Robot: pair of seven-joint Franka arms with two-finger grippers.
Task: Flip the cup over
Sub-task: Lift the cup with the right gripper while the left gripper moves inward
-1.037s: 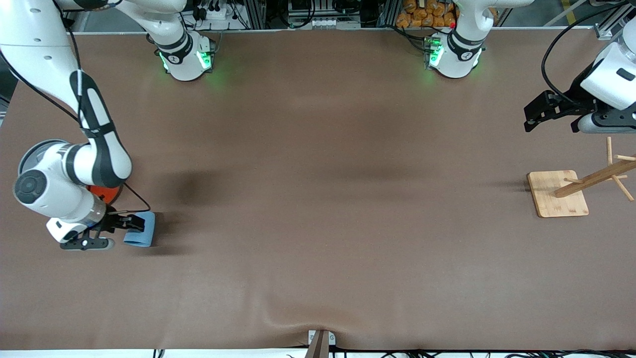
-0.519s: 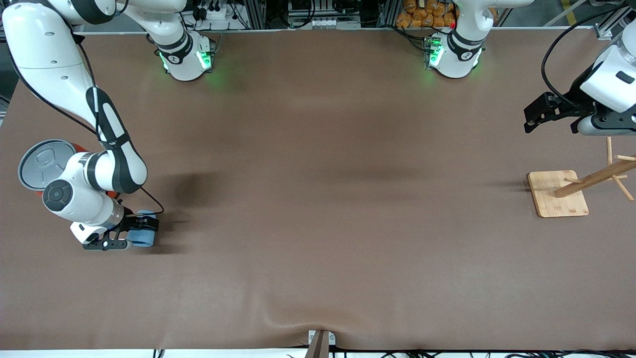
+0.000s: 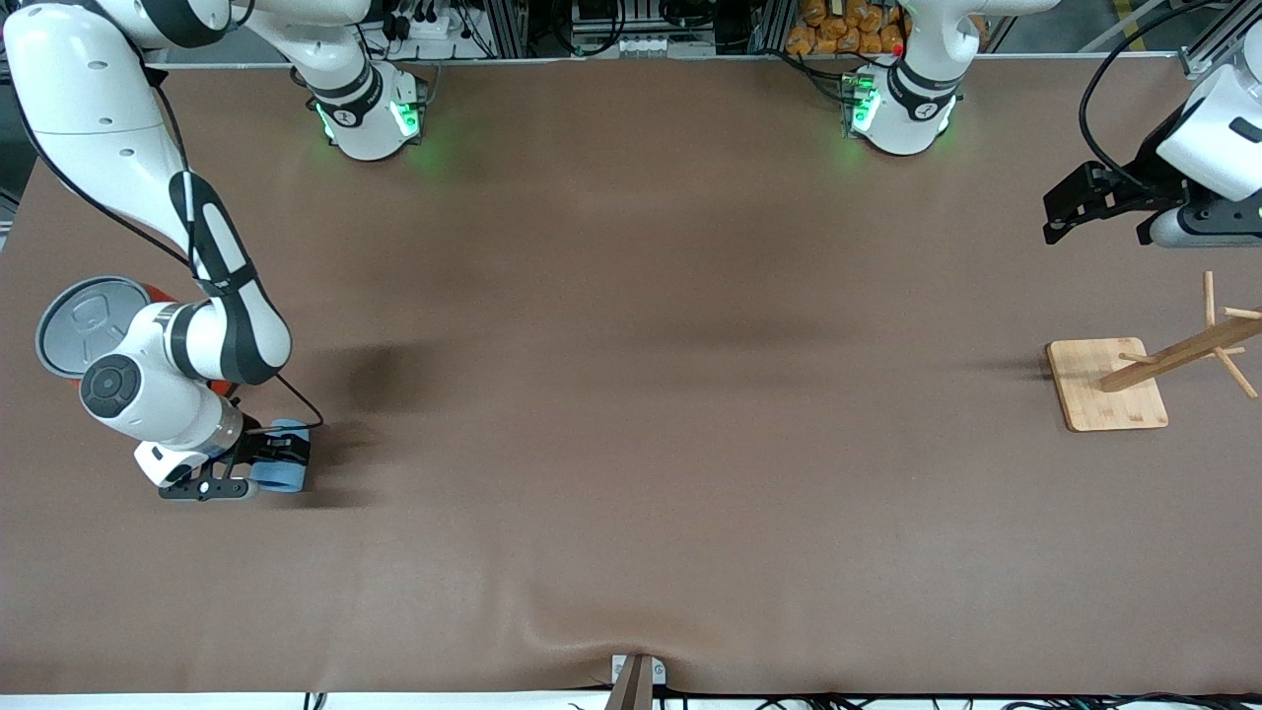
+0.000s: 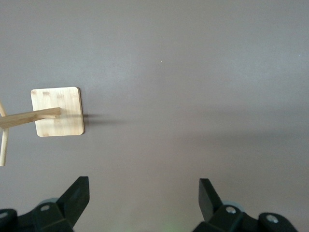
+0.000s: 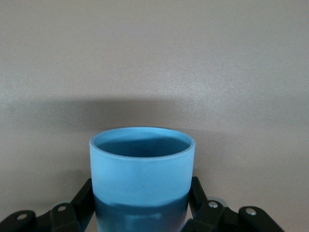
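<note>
The right pincer is clamped on the cup; the left pincer waits, spread wide over bare table.

A brown-covered worktop, softly shadowed and wrinkled at its near edge, ends at a metal frame with cables and orange packets.

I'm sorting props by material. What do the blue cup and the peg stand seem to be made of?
The cup, gripped by the right tool, looks like smooth matte plastic: even colour, soft sheen. The peg stand looks like pale unpainted wood, possibly bamboo: faint grain on its base.
</note>
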